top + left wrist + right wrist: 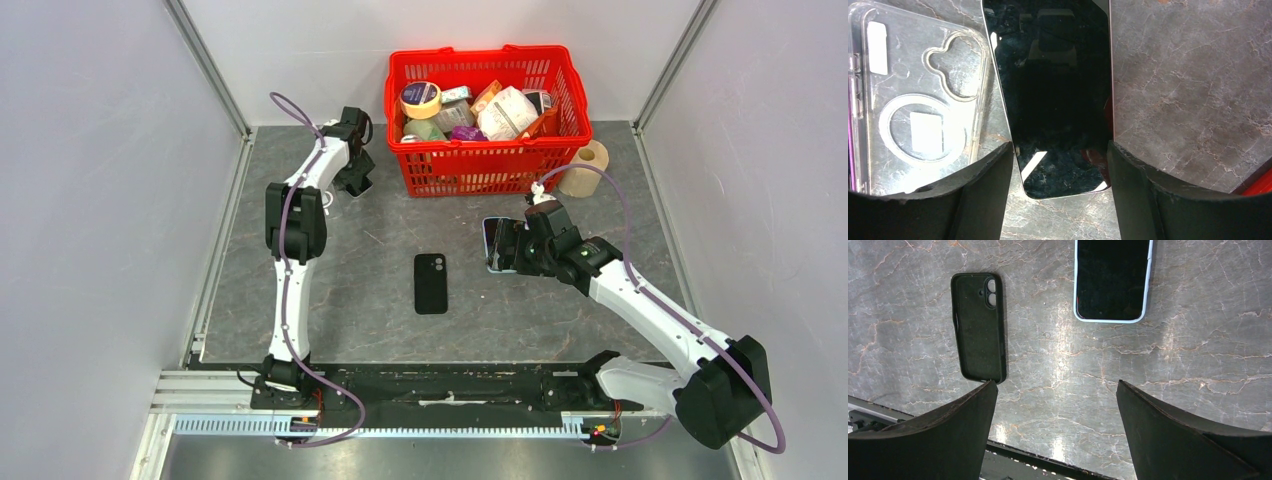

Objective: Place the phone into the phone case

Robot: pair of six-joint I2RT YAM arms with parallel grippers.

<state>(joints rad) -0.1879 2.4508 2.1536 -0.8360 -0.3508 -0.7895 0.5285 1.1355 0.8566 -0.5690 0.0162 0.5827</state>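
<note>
**Item 1: dark phone** (1053, 90). A glossy glass slab, screen up, at the far left of the table (1198, 365), just left of the red basket (487, 52). It sits between the left gripper (1060, 145) fingers, whose pads meet its two long edges. Judged from the left wrist view, the jaws are closed on it. It is probably stiff, moderately heavy, slick-faced and prone to cracking. The hold is best kept on the long edges near mid-length, never on the glass.

**Item 2: clear case** (918, 100). It lies flat just beside item 1, with a ring and a camera cut-out visible. It looks thin, light and springy, and would likely skate on the table if pushed (it needs pinning while the phone is pressed in, corner first).

**Item 3: white-rimmed phone** (1111, 280). Screen up and right of centre, with the handling properties of item 1.

**Item 4: black case** (979, 327). It lies open side up near the table's middle, well apart from item 3. The material looks matte and soft, so it should grip better.

**Right gripper** (1055, 382). The jaws are spread wide and hold nothing. It hovers above the table near item 3.
</note>
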